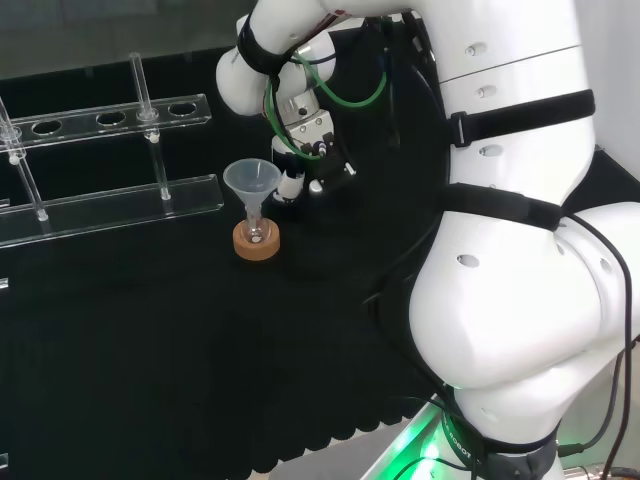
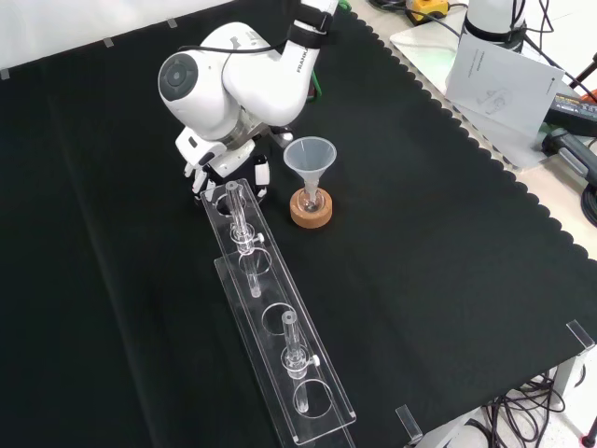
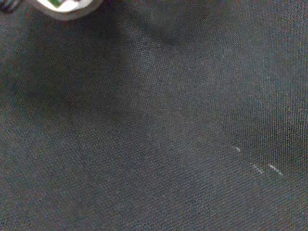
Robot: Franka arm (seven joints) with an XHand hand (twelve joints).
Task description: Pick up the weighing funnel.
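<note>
Hand [image 1: 303,140] [image 2: 224,157]: mine, low over the black cloth [image 1: 150,350] [image 2: 420,233]; in the front view it sits just far of the rack's far end and to the left of the funnel.
Hand state: I cannot tell whether it is apart, together or clamped on anything.
Weighing funnel: I cannot tell where it lies.
Funnel [image 1: 250,180] [image 2: 310,154]: upright, mouth up, with its stem down in a small flask [image 1: 257,232] [image 2: 311,198].
Cork ring [image 1: 257,246] [image 2: 311,216]: under that flask, flat on the cloth.
Hand and funnel: in the head view my hand is just right of the funnel's mouth, close beside it; I cannot tell whether they touch.
Rack [image 1: 110,205] [image 2: 280,327]: clear plastic with round holes, running from beside my hand toward the near edge in the front view.
Posts [image 2: 239,210] [image 2: 292,350]: two clear ones, holding up the rack's top plate.
Arm [image 1: 500,200] [image 2: 224,84]: my white links, large on the right of the head view.
Wrist view: close cloth weave [image 3: 154,144], a blurred white part of my hand [image 3: 67,6] at one edge.
</note>
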